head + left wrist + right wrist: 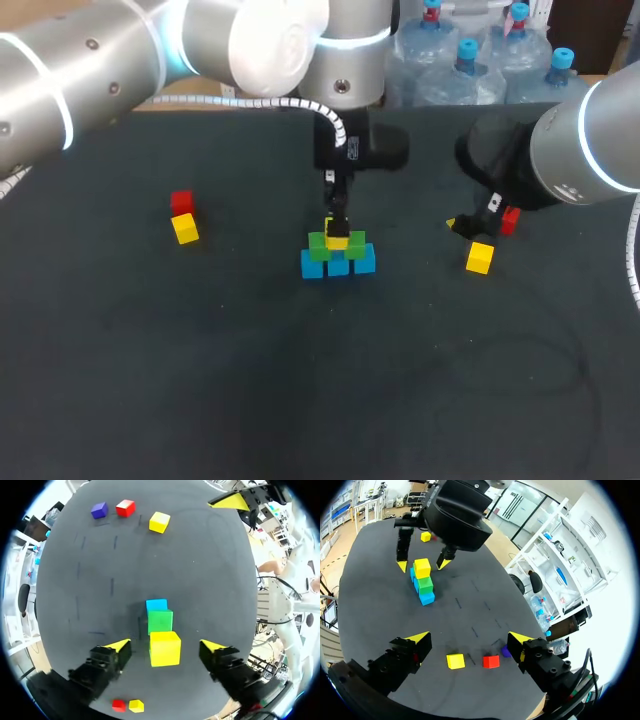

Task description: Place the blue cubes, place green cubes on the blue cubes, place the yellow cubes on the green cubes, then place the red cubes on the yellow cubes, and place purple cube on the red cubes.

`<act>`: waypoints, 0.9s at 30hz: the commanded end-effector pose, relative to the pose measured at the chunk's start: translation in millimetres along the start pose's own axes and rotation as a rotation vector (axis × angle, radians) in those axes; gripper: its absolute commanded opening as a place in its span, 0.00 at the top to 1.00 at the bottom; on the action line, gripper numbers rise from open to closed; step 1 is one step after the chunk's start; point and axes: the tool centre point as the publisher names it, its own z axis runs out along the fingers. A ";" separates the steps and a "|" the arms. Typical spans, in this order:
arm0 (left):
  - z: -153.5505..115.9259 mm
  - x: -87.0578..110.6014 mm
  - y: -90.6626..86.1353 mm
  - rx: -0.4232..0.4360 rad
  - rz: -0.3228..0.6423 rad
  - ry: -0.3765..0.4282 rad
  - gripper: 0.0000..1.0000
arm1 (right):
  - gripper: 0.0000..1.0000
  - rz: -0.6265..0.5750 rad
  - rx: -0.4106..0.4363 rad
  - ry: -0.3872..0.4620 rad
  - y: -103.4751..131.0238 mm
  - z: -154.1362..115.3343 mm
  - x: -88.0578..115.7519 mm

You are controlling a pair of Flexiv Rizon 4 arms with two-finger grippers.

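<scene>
My left gripper is open, clear either side of the yellow cube atop the green cubes. I should lift straight up, avoiding any nudge. My right gripper is open.

Purple cube unseen in head view, behind right arm

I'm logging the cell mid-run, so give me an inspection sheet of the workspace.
Surface: dark table.
Job's things: blue cubes, green cubes on them, top yellow cube; left red cube, left yellow cube; right yellow cube, right red cube, purple cube loose.
Clutter: nothing seen.
Grippers: left gripper open, fingers astride top yellow cube, apart; right gripper open by purple cube.
Cables: white coiled cable on left arm.
Surroundings: water bottles behind table, shelves.
</scene>
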 end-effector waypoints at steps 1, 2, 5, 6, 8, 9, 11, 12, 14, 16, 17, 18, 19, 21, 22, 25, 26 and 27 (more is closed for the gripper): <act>-8.8 7.1 0.5 -0.002 -0.012 -0.018 0.00 | 0.00 0.002 0.010 -0.007 2.0 1.1 1.6; -11.7 10.7 0.0 -0.008 -0.024 -0.018 0.00 | 0.00 0.002 0.010 -0.007 2.0 1.1 1.6; -20.3 22.0 -1.7 -0.022 -0.053 -0.015 0.03 | 0.00 0.002 0.010 -0.007 2.0 1.1 1.6; -23.0 25.5 -2.5 -0.025 -0.063 -0.010 0.23 | 0.00 0.002 0.010 -0.007 2.0 1.1 1.6; -28.5 33.1 -4.2 -0.032 -0.080 -0.013 0.30 | 0.00 0.002 0.010 -0.007 2.0 1.1 1.6; -31.1 36.3 -5.0 -0.037 -0.091 -0.008 0.26 | 0.00 0.002 0.010 -0.007 2.0 1.1 1.6; -35.9 44.7 -7.1 -0.050 -0.119 -0.004 0.63 | 0.00 0.002 0.010 -0.007 2.0 1.1 1.6; -38.0 49.7 -8.2 -0.053 -0.131 -0.002 0.64 | 0.00 0.002 0.010 -0.007 2.0 1.1 1.6; -41.5 58.8 -10.7 -0.063 -0.155 0.002 0.47 | 0.00 0.002 0.010 -0.007 2.0 1.1 1.6; -43.9 68.0 -14.1 -0.067 -0.184 0.004 0.45 | 0.00 0.002 0.010 -0.007 2.0 1.1 1.6; -44.2 72.9 -15.9 -0.066 -0.201 -0.001 0.49 | 0.00 0.002 0.010 -0.007 2.0 1.1 1.6; -44.2 77.2 -17.9 -0.064 -0.217 0.000 0.48 | 0.00 0.002 0.010 -0.007 2.0 1.1 1.6; -43.5 82.1 -19.3 -0.061 -0.238 0.004 0.47 | 0.00 0.002 0.010 -0.007 2.0 1.1 1.6; -41.0 89.5 -24.0 -0.053 -0.273 -0.003 0.43 | 0.00 0.002 0.010 -0.007 2.0 1.1 1.6; -39.0 92.4 -25.6 -0.046 -0.285 0.002 0.36 | 0.00 0.002 0.010 -0.007 2.0 1.1 1.6; -29.2 103.7 -28.7 -0.031 -0.320 -0.004 0.16 | 0.00 0.002 0.010 -0.007 2.0 1.1 1.6; -26.5 107.7 -30.1 -0.030 -0.337 -0.008 0.16 | 0.00 0.002 0.010 -0.007 2.0 1.1 1.6; -24.4 111.4 -30.9 -0.029 -0.347 -0.008 0.23 | 0.00 0.002 0.010 -0.007 2.0 1.1 1.6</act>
